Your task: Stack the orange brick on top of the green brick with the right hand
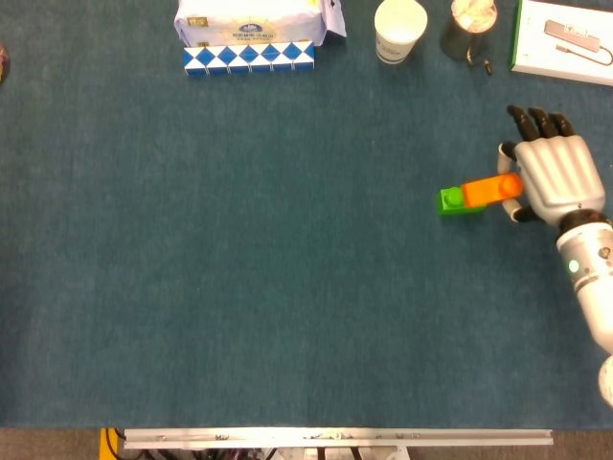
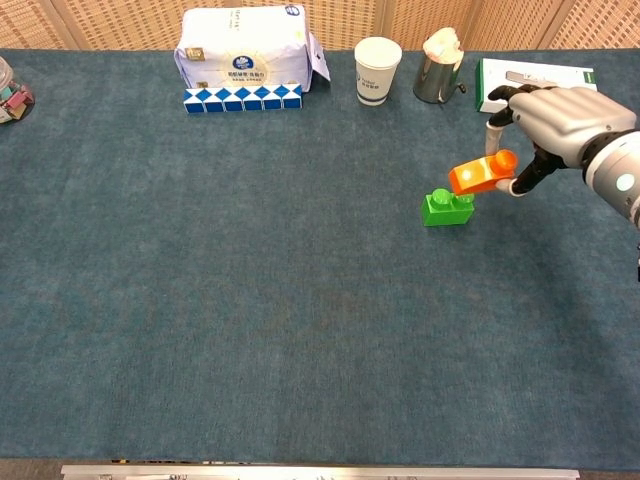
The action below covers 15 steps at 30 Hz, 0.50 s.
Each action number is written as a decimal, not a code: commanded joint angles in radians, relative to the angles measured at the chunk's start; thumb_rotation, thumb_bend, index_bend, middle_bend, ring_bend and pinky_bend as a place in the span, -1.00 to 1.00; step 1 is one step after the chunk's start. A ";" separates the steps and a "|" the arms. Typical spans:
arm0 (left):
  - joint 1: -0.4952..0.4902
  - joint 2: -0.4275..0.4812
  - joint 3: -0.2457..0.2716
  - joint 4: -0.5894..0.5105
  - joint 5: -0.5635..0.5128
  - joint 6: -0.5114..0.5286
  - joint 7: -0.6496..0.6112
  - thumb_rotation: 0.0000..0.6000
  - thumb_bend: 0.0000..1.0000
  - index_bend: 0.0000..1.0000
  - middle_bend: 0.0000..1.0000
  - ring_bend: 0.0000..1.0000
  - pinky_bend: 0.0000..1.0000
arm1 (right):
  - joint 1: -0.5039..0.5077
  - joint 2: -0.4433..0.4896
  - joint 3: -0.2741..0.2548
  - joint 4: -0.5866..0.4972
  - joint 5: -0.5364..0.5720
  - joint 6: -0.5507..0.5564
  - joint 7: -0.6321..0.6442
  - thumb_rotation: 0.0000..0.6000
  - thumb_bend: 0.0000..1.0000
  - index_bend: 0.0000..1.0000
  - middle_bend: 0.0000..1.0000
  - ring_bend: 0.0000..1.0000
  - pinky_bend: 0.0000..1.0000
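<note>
1 robot hand (image 2: 556, 112) holds 1 orange brick (image 2: 482, 173) above 1 green brick (image 2: 446, 208).

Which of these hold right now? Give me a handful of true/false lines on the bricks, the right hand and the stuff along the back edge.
1. The right hand holds the orange brick. True.
2. The orange brick sits flat and fully seated on the green brick. False: it is tilted, covering only the green brick's right part.
3. The green brick rests on the table. True.
4. The paper cup lies tipped over. False: it stands upright.
5. The left hand presses the green brick. False: no left hand shows in either view.
</note>
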 commanded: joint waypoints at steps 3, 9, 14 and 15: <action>0.003 0.003 0.001 -0.004 0.007 0.006 -0.005 1.00 -0.80 -0.07 -0.11 -0.47 -0.61 | 0.016 -0.023 -0.010 0.020 0.012 0.015 0.003 1.00 -0.45 0.11 -0.86 -1.00 -0.81; 0.004 0.006 0.002 -0.007 0.011 0.011 -0.005 1.00 -0.80 -0.07 -0.11 -0.47 -0.61 | 0.037 -0.048 -0.019 0.042 0.029 0.027 0.003 1.00 -0.45 0.11 -0.86 -1.00 -0.81; 0.004 0.008 0.003 -0.010 0.015 0.011 -0.008 1.00 -0.80 -0.07 -0.11 -0.47 -0.61 | 0.051 -0.062 -0.025 0.056 0.047 0.033 0.001 1.00 -0.45 0.11 -0.86 -1.00 -0.81; 0.005 0.009 0.004 -0.010 0.015 0.011 -0.008 1.00 -0.80 -0.07 -0.11 -0.47 -0.61 | 0.053 -0.064 -0.026 0.058 0.050 0.033 0.002 1.00 -0.45 0.11 -0.86 -1.00 -0.81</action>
